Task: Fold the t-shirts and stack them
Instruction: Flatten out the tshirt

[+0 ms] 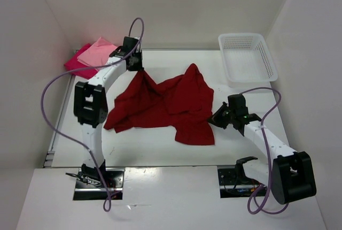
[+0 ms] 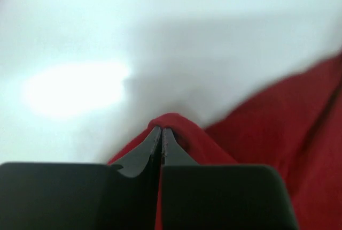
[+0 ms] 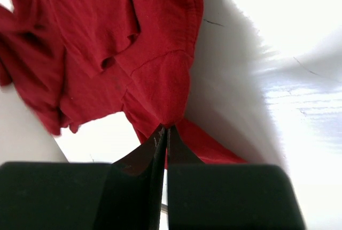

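Roughly in the middle of the table point(image 1: 160, 145) lies the dark red t-shirt point(image 1: 171, 101), crumpled and unfolded, with many wrinkles. Its shape is hard to read from above: one sleeve or corner points to the far edge, and the near right part hangs as a flap toward the near edge.

The left gripper point(image 1: 139, 69) is clenched on the far left corner of this shirt. In the left wrist view, the two fingers point(image 2: 152, 147) meet tightly and a small fold of the red cloth point(image 2: 299, 133) bulges just over their tips point(image 2: 162, 133). That view is blurred and most of the shirt is cut off.

The right gripper point(image 1: 214, 117) is pinching the right edge of the same shirt. In its wrist view a hem or sleeve end point(image 3: 160, 80) goes down into the closed tips point(image 3: 165, 131).

At the far left corner of the table the light pink t-shirt point(image 1: 97, 53) lies on top of the crimson-magenta t-shirt point(image 1: 75, 65). The left arm hides part of both, so I cannot tell how neatly they are folded.

A white basket point(image 1: 269, 59) stands at the far right corner, well apart from all shirts.
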